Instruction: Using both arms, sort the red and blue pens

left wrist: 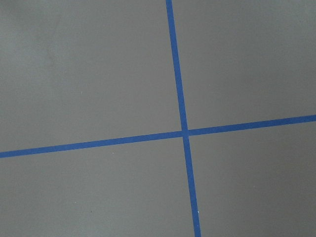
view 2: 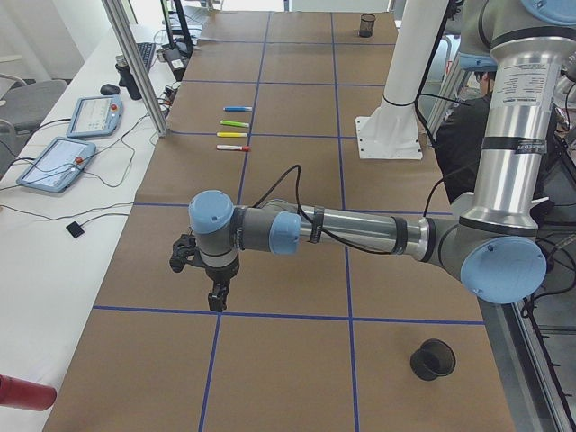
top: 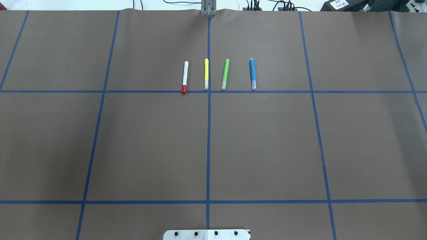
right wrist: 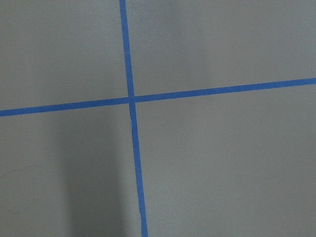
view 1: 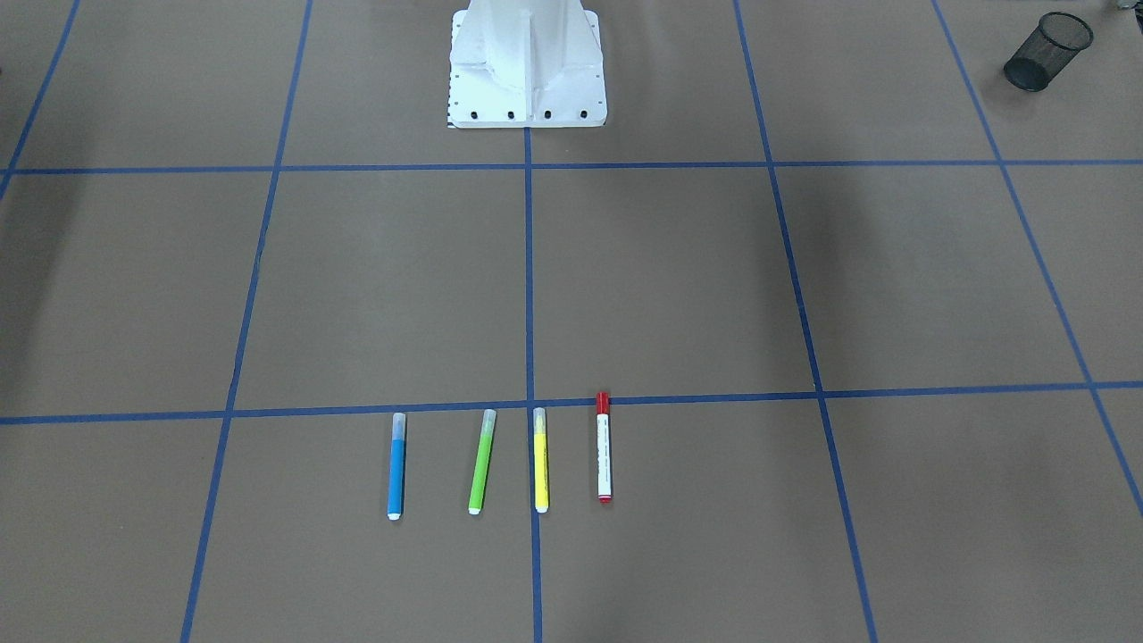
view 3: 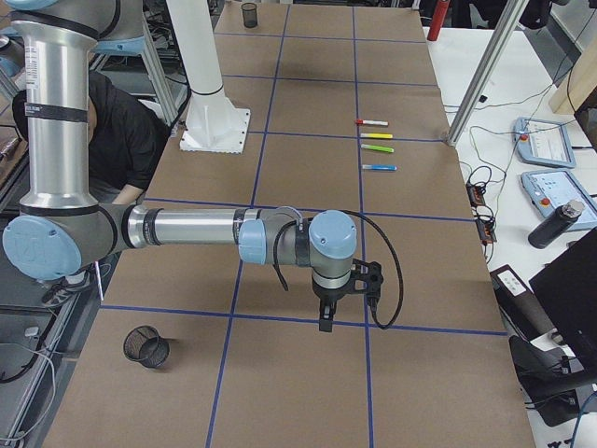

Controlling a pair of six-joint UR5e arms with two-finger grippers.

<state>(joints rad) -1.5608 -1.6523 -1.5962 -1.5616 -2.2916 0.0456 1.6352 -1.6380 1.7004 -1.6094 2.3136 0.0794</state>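
Left end effector [view 2: 217, 299] and right end effector [view 3: 326, 319] hang well apart from the row, both open; the red pen [top: 184, 76] lies just beside the yellow marker [top: 206, 74], the blue pen [top: 252, 74] near the green marker [top: 225, 74], so I judge a misaligned descent risks seizing the wrong one.

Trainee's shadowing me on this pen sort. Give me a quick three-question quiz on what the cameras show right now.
1. Which two markers lie between the red pen and the blue pen?
2. True or false: the red pen's cap lies on a blue tape line.
3. Where are the left hand and right hand? A) gripping pens B) above the table, away from the pens C) touching each other

Key: 1. The yellow marker and the green marker. 2. True. 3. B.
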